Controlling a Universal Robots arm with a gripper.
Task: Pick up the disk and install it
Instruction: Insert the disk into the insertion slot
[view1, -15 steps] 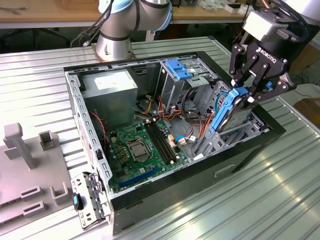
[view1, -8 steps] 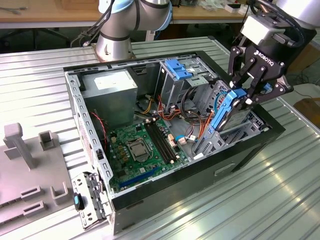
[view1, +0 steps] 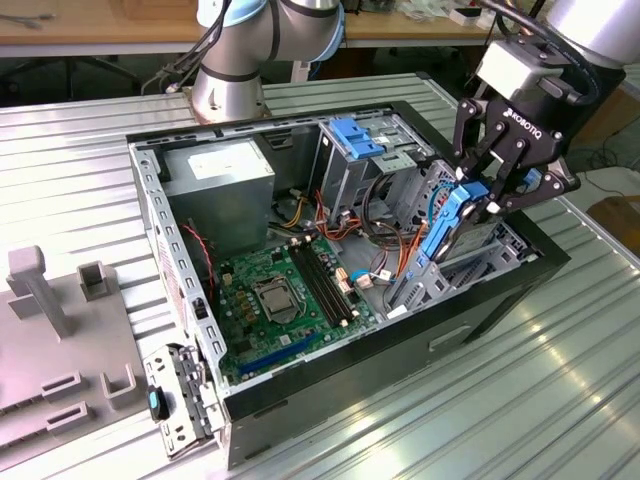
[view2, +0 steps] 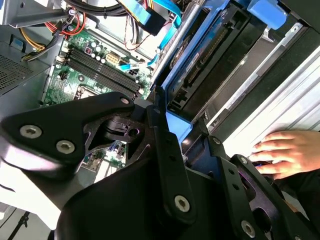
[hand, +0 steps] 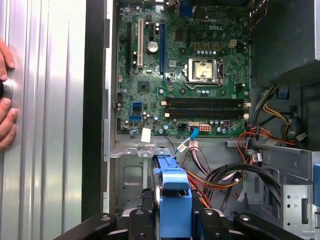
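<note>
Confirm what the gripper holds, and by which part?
The disk, pinched by the gripper at its upper blue end; lower end inside the computer case.

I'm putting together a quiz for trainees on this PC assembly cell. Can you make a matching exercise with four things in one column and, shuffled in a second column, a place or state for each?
Things
1. disk
2. hand
3. motherboard
4. power supply

Places or states
A. green, lying flat on the floor of the case
B. grey box in a corner of the case
C. resting on the table, outside the case
D. blue-railed, on edge, gripped in the claw

Pairs: 1-D, 2-C, 3-A, 4-B
</note>
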